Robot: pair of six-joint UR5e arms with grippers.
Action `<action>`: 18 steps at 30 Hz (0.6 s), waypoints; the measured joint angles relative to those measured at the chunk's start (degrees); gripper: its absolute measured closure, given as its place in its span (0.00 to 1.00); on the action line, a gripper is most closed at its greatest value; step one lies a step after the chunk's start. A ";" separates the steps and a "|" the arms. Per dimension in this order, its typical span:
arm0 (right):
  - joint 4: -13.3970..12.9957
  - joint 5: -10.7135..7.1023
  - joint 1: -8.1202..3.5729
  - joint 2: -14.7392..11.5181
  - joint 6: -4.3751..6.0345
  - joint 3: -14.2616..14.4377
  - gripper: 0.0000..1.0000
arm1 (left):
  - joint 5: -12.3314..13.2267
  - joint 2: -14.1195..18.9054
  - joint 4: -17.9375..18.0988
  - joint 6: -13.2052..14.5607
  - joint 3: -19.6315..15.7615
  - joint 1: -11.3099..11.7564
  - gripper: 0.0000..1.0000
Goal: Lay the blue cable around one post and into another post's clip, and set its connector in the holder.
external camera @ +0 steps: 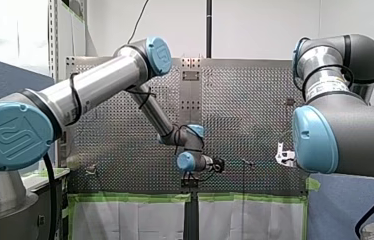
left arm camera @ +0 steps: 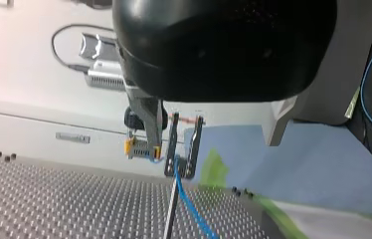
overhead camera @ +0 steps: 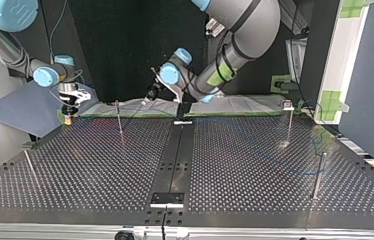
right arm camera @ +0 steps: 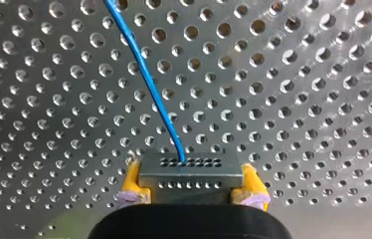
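Note:
The blue cable (right arm camera: 146,74) ends in a grey connector block (right arm camera: 189,174). My right gripper (right arm camera: 190,191) is shut on that block with its yellow pads (right arm camera: 130,185), just above the perforated table (right arm camera: 298,99). In the top view my right gripper (overhead camera: 68,118) hangs at the far left edge. My left gripper (left arm camera: 213,144) is open with nothing between its metal fingers (left arm camera: 148,117). Ahead of it stands a thin post (left arm camera: 171,214) with a clip (left arm camera: 184,147), and the cable (left arm camera: 190,205) rises to that clip. My left gripper (overhead camera: 150,95) hovers near the back middle.
Several thin posts stand on the table: one (overhead camera: 119,120) near my left gripper, one (overhead camera: 288,122) at the top view's back right, one (overhead camera: 317,175) at the right and one (overhead camera: 30,167) at the left. A black centre strip (overhead camera: 175,165) carries small brackets (overhead camera: 167,199).

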 joint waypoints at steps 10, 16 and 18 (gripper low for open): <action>0.67 0.00 0.42 0.02 0.17 0.01 1.00 | -0.69 0.19 -0.58 0.00 -0.13 -2.76 0.00; 0.85 0.00 0.61 0.03 0.30 0.00 1.00 | -2.47 0.17 -0.33 -0.10 -0.10 -3.69 0.00; 0.86 0.00 0.62 0.04 0.31 0.00 1.00 | -3.30 0.19 -0.33 -0.12 -0.10 -3.77 0.00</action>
